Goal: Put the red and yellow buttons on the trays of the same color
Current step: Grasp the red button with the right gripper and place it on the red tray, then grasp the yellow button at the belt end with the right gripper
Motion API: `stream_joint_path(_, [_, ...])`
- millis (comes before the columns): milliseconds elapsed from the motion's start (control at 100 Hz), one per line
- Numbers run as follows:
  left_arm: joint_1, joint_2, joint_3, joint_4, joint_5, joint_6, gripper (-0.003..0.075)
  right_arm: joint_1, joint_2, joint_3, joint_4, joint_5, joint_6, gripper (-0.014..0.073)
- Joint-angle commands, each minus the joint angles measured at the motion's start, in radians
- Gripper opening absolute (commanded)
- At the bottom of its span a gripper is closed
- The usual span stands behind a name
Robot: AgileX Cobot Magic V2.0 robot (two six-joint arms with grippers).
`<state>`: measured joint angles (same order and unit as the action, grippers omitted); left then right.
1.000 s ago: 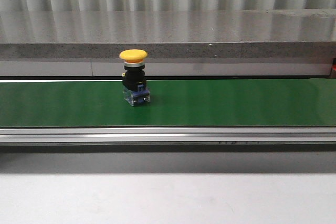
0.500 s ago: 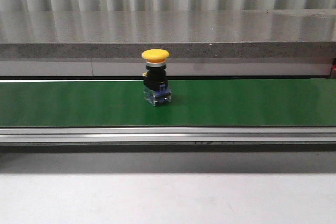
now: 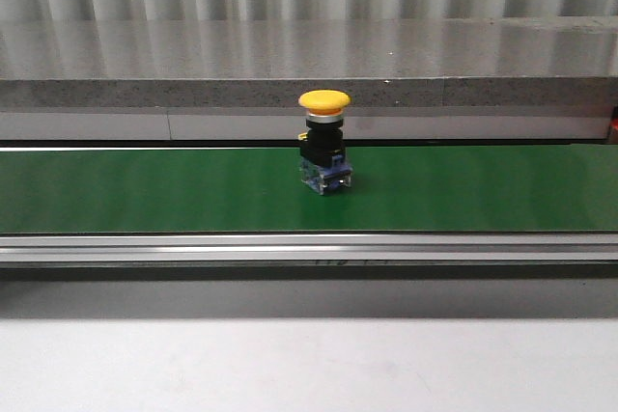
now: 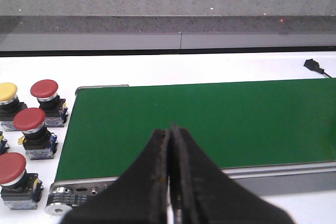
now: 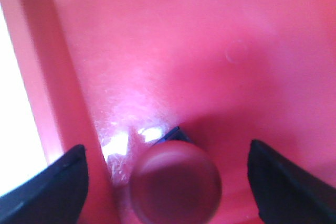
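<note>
Belt (image 3: 145, 190) lies open around our upright yellow button (image 3: 324, 142); left jaws pressed together, right jaws spread over a red button (image 5: 176, 184).

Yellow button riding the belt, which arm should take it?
Probably left. The left gripper is shut and empty, hanging over the green belt. The right gripper is open, down inside the red tray around a red button. The yellow button stands upright mid-belt.

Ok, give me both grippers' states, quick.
Left gripper: shut, holding nothing, above the green conveyor belt.
Right gripper: open, over a red button in the red tray.
</note>
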<state>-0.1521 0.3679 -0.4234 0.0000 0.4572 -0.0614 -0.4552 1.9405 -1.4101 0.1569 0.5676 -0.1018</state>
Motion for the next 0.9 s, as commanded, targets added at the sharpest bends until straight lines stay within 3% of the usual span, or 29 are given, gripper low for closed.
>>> stream_joint_path(0, [-0.008,0.007,-0.029,-0.009,-0.075,0.001,-0.002,-0.004,-0.11,-0.038,0.004,-0.028,0.001,0.0626])
stream_joint_path(250, [-0.008,0.007,-0.029,-0.009,-0.075,0.001,-0.002,0.009,-0.29,-0.018,0.004,0.053,-0.02,0.0626])
stream_joint_path(540, [-0.008,0.007,-0.029,-0.009,-0.075,0.001,-0.002,0.103,-0.52,0.168,0.009,0.146,-0.091,0.0626])
stream_joint_path(890, [-0.008,0.007,-0.029,-0.009,-0.075,0.001,-0.002,0.415,-0.616,0.272,0.01,0.299,-0.153,0.0626])
